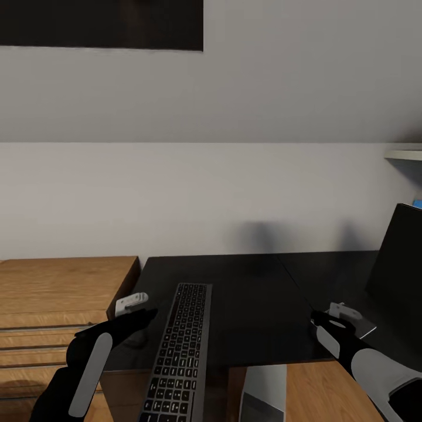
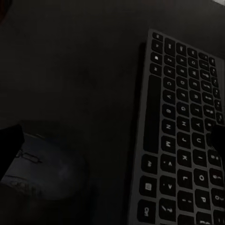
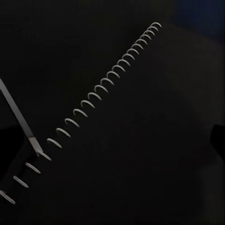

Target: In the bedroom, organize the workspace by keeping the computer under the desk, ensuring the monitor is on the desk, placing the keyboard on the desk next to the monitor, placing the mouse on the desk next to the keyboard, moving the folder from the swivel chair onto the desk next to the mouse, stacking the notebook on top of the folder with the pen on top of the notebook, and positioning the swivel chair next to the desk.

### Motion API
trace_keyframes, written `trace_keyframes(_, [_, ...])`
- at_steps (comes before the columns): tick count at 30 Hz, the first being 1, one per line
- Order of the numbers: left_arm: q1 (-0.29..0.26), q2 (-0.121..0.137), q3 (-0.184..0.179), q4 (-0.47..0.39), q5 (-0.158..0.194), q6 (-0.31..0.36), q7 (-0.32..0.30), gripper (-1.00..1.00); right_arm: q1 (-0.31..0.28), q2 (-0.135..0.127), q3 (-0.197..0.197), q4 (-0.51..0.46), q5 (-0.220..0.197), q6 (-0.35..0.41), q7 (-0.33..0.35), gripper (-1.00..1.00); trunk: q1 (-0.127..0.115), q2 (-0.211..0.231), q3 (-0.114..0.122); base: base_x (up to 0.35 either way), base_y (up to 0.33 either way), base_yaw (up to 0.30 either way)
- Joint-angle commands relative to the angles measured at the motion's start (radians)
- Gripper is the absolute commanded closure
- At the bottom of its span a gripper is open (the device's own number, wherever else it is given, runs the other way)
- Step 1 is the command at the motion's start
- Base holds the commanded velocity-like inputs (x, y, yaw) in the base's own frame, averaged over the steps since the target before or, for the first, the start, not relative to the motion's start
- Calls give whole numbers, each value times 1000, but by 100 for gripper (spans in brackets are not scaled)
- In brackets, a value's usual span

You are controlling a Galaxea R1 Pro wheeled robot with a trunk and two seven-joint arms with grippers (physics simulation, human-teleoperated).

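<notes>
1 keyboard (image 1: 179,350) on desk (image 1: 258,293), key letters legible. 1 monitor (image 1: 398,275) far right. Left gripper (image 1: 138,313), right gripper (image 1: 328,319): jaw state cannot be told.

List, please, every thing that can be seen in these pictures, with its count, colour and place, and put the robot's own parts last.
desk: one, black top, against the pale wall, in the middle.
keyboard: one, black keys with grey rim, on the desk, its near end past the front edge.
monitor: one, black, at the desk's right end.
mouse: one, dark, on the desk beside the keyboard, under the left gripper.
notebook: one, black with pale spiral binding, under the right gripper.
wooden drawer unit: one, light brown, left of the desk.
dark frame: one, on the wall, upper left.
left gripper: black, beside the keyboard.
right gripper: black, near the monitor.
</notes>
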Motion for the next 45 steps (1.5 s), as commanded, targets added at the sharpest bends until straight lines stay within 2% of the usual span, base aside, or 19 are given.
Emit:
trace_keyframes(1, [-1, 0, 0, -1, 11, 4, 8, -100, -1, -1, 7, -1, -11, -4, -4, -100, 0, -1, -1, 0, 0, 0])
trace_keyframes(18, [-1, 0, 0, 2, 11, 4, 8, -100, 0, -1, 7, -8, -10, -13, -3, -100, 0, -1, -1, 0, 0, 0])
trace_keyframes(31, [-1, 0, 0, 5, 9, 4, 8, -100, 1, -2, 10, -77, -9, -16, -6, -100, 0, -1, -1, 0, -5, 0])
trace_keyframes(45, [-1, 0, -1, 5, 9, 3, 8, -100, 0, -1, 8, -85, -9, -16, -5, -100, 0, -1, -1, 72, -150, 0])
